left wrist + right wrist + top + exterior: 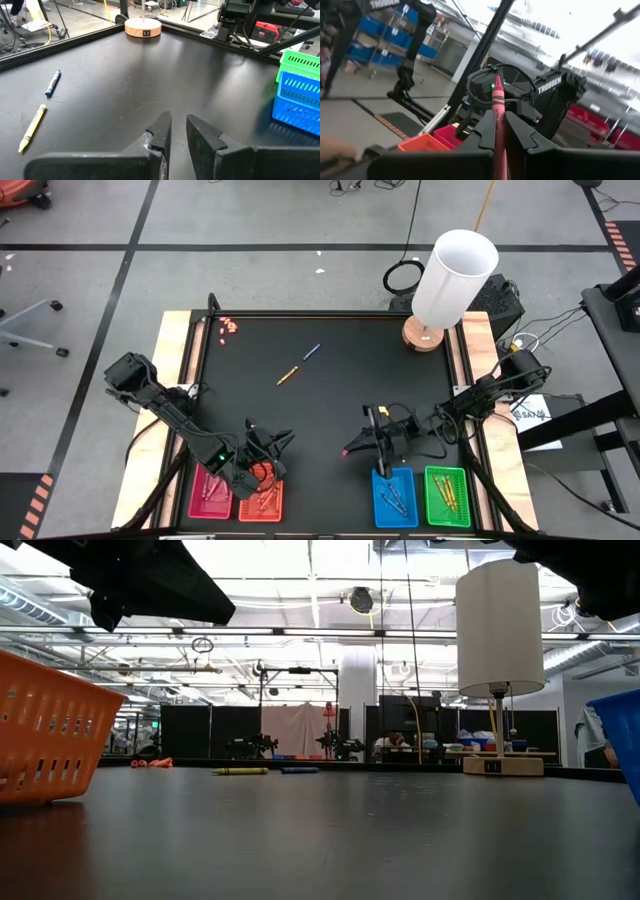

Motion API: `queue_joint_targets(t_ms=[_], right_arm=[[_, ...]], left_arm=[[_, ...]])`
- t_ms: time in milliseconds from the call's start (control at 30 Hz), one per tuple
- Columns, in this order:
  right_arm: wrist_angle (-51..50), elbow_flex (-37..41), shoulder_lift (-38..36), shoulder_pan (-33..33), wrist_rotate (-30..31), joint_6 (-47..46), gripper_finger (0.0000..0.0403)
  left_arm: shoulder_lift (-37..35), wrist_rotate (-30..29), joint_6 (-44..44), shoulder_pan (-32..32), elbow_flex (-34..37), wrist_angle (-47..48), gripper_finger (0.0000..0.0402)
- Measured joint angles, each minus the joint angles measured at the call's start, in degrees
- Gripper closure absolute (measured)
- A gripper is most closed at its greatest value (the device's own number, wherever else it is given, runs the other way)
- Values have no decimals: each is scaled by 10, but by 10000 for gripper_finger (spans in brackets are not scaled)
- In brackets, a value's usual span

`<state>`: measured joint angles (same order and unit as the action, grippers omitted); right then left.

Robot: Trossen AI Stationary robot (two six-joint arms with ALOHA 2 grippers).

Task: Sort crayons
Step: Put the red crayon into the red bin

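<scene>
My right gripper (499, 122) hangs above the table near the blue tray (393, 496), shut on a pink-red crayon (498, 100). In the high view that crayon (346, 451) shows just left of my right gripper (362, 444). My left gripper (179, 122) hovers over the orange tray (262, 498). Its fingers stand a narrow gap apart with nothing between them. A yellow crayon (288, 375) and a blue crayon (312, 352) lie flat on the black tabletop at mid-table. More crayons lie in the trays. My right gripper pinches the pink-red crayon between its two fingers by its lower part (499, 132). The crayon runs along the fingers, and its pointed end (497, 79) sticks out past the fingertips. It is lifted clear of the table and slants upward toward the left arm.
A pink tray (210, 492) stands left of the orange one, and a green tray (446, 496) right of the blue one, all at the near edge. A white-shaded lamp (452, 280) stands at the far right corner. Small pink-red bits (228, 327) lie at the far left.
</scene>
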<state>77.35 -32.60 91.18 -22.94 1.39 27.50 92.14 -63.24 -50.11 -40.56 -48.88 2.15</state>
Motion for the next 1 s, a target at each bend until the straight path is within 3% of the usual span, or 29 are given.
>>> queue_joint_targets(t_ms=[233,467,600,700,833,1000], right_arm=[[0,0,0,0,0,-70,401],[0,0,0,0,4,-144,401],[0,-6,0,-1,29,-170,401],[1,-19,5,0,63,-182,401],[1,-43,25,0,62,-184,401],[-1,-73,60,-1,60,-190,401]], left_arm=[[0,23,2,1,0,-1,342],[0,45,107,4,0,-22,342],[0,56,181,15,0,-115,342],[0,109,278,26,0,-209,342],[1,176,370,41,0,-325,341],[31,206,429,54,0,-430,306]])
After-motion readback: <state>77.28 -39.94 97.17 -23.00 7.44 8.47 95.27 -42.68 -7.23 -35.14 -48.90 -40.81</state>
